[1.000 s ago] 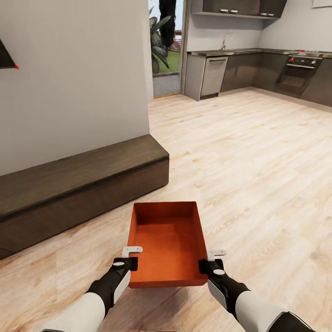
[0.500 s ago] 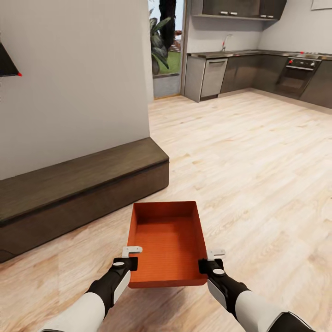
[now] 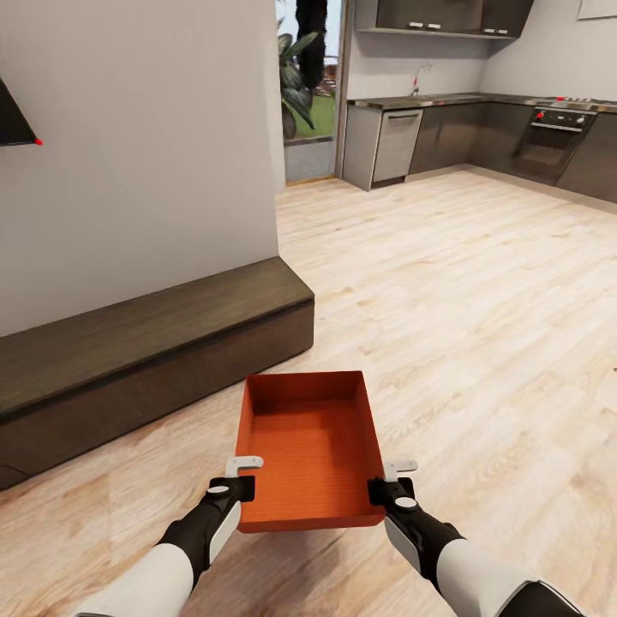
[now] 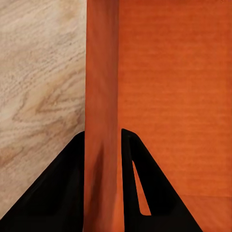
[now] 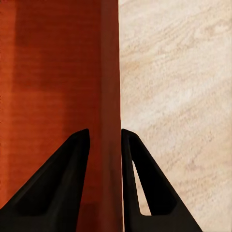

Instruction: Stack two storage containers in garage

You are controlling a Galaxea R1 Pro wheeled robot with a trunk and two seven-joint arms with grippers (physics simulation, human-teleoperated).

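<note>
One orange-red storage container, open and empty, hangs in front of me above the wood-plank floor of the living room. My left gripper is shut on its left wall near the close corner, and my right gripper is shut on its right wall. In the left wrist view the black fingers pinch the thin orange wall. In the right wrist view the fingers clamp the other wall the same way. I see only this one container.
A long low dark-wood bench runs along the white wall at left. Light plank floor stretches ahead and right to a kitchen with grey cabinets and an oven. A glass doorway shows plants outside.
The view has shifted slightly: the bench and wall sit a little lower and nearer in the picture. The container stays held between both grippers, a touch higher in view.
</note>
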